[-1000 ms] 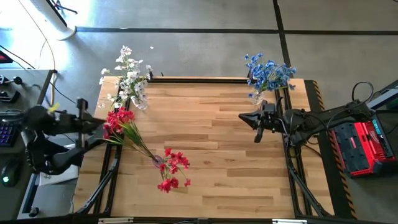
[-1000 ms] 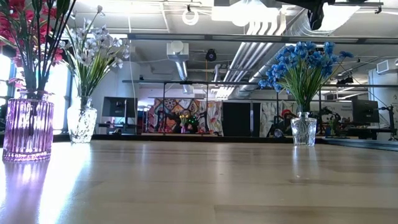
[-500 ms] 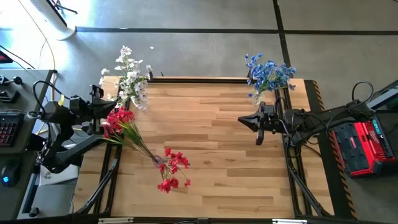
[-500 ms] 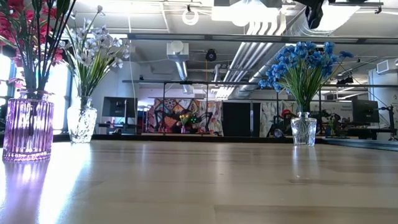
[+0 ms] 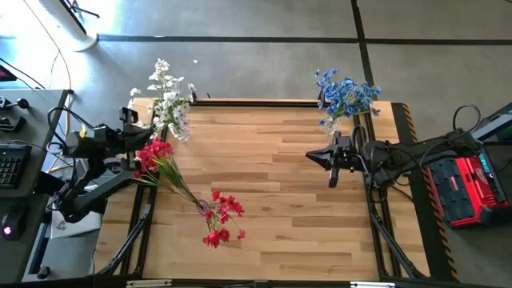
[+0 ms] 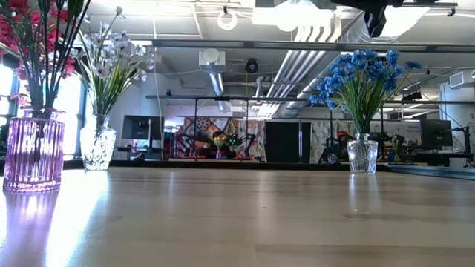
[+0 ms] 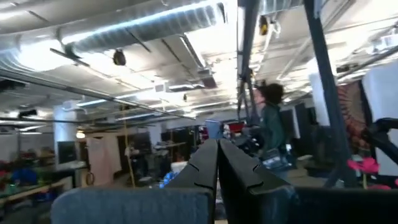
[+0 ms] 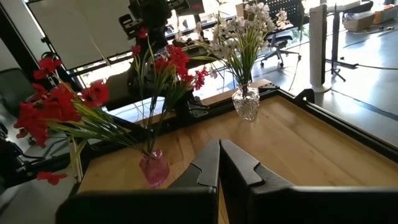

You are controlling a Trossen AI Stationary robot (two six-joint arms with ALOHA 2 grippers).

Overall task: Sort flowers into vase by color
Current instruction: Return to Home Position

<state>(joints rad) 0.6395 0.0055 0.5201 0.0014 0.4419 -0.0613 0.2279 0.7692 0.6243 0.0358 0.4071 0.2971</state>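
Left gripper (image 7: 217, 142), fingers pressed together and empty, has swung round at the high view's left edge, clear of the red flowers (image 5: 154, 152) in the purple vase (image 6: 33, 152), with white flowers (image 5: 166, 100) upper left, blue flowers (image 5: 346, 94) upper right and the right gripper (image 8: 219, 142) idle mid-right, so sorting looks done.

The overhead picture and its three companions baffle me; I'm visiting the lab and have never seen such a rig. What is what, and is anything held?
Two dark robot arms work at a wooden table. One camera looks down from above, one sits level with the tabletop, and one rides on each wrist. On the table stand three vases: a purple vase of red flowers, a clear vase of white flowers, and a second clear vase of blue flowers. The left gripper and right gripper are both shut, holding nothing.
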